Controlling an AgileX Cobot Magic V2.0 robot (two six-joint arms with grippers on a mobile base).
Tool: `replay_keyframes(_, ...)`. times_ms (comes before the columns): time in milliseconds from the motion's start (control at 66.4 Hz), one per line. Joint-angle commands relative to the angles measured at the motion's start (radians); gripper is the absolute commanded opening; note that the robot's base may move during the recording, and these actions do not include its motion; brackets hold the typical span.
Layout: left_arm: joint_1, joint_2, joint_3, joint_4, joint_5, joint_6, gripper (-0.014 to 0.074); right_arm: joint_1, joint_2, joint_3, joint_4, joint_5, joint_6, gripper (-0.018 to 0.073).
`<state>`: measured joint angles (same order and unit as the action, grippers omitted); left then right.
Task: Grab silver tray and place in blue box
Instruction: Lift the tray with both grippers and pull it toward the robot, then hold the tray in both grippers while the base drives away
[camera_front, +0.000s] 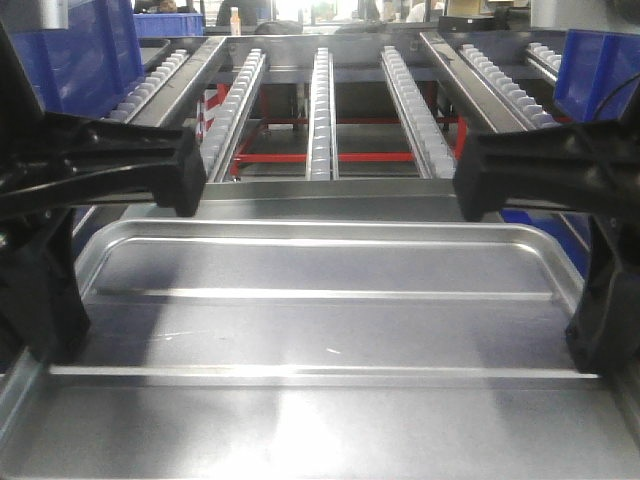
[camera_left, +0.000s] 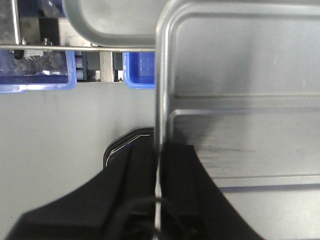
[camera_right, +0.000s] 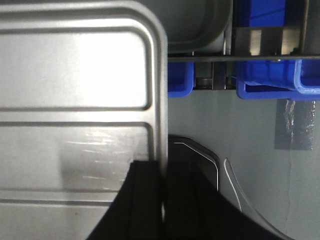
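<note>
My left gripper (camera_left: 160, 152) pinches the silver tray (camera_front: 320, 330) by its left rim; my right gripper (camera_right: 163, 170) pinches the right rim.

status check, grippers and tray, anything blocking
Left gripper shut on tray, left rim; right gripper shut on right rim. Tray held level, not in blue box yet. Roller rack just ahead.

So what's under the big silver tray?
Past the edges of the silver tray, both wrist views show grey floor below. Straight underneath is hidden by the tray itself. The left gripper and right gripper pinch its side rims.
</note>
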<state>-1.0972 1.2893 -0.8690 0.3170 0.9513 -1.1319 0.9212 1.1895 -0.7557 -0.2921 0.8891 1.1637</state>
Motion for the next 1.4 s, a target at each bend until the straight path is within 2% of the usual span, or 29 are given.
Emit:
replay_keyframes(0, -0.014, -0.030, -0.022, 0.024, 0.003, 0.010, -0.0015, -0.002, -0.026, -0.024, -0.049, -0.015, 0.000, 0.0060)
replay_keyframes(648, -0.014, -0.030, -0.022, 0.010, 0.014, 0.008, -0.0015, -0.002, -0.026, -0.024, -0.049, -0.019, 0.000, 0.0059)
replay_keyframes(829, -0.014, -0.028, -0.022, 0.021, 0.071, 0.012, -0.0015, -0.002, -0.026, -0.024, -0.049, -0.019, 0.000, 0.0059)
replay_keyframes(1386, -0.014, -0.028, -0.022, 0.021, 0.081, 0.012, -0.0015, -0.002, -0.026, -0.024, -0.049, -0.019, 0.000, 0.0059)
